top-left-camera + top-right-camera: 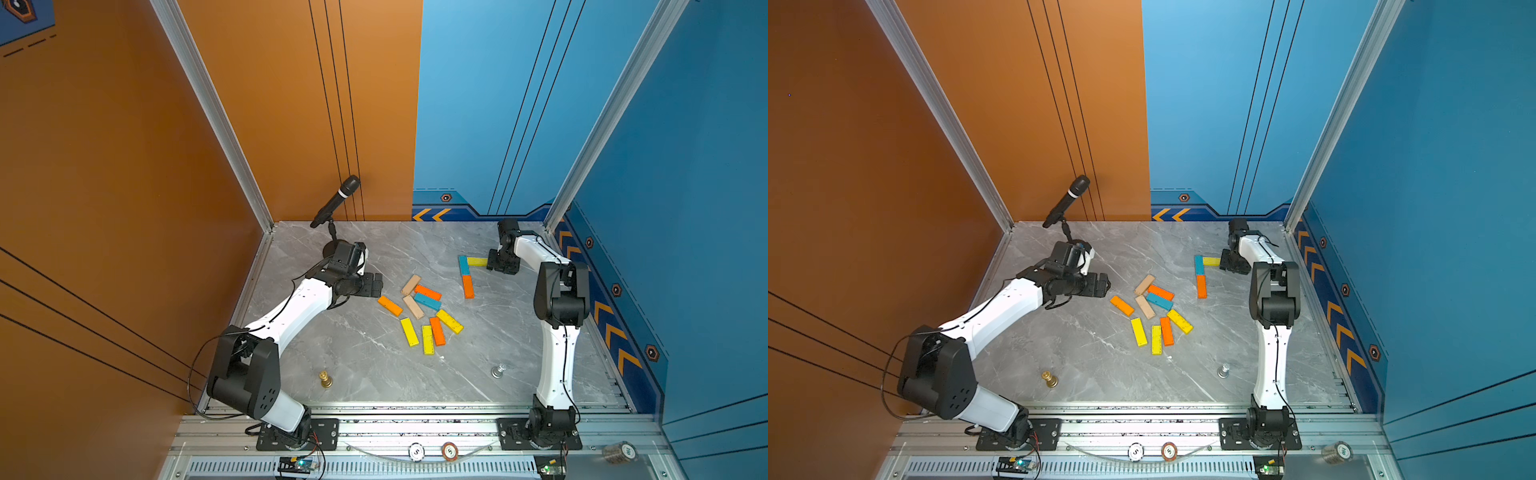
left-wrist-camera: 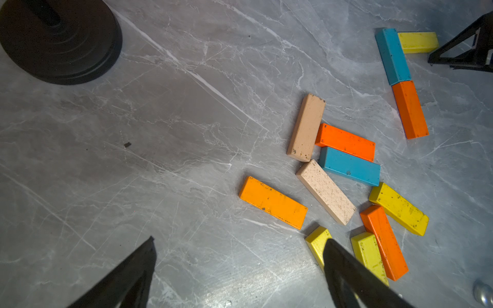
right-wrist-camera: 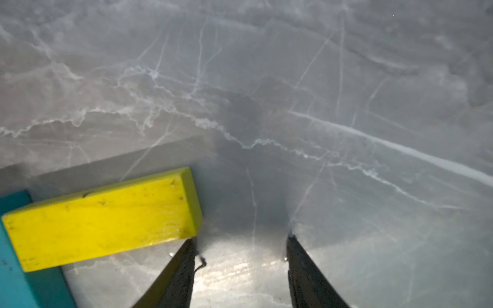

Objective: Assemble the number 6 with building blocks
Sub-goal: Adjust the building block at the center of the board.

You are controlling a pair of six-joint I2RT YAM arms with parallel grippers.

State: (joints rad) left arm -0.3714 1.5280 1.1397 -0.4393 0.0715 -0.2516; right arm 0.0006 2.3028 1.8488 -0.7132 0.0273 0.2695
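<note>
Grey marble table (image 1: 353, 365) under both claws. Left gripper (image 2: 239, 238) spread wide and empty, loose building blocks (image 1: 414, 306) heaped just ahead. Right gripper (image 3: 241, 238) parted, holding nothing. The yellow block (image 3: 101, 218) sits right at one fingertip, its far end butting the blue block (image 3: 16, 266), orange block (image 1: 468, 286) end-to-end beyond.

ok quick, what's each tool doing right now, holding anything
left tool: open wide, holding nothing.
right tool: open, nothing between its jaws; the yellow block lies just beside it, outside the jaws.
</note>
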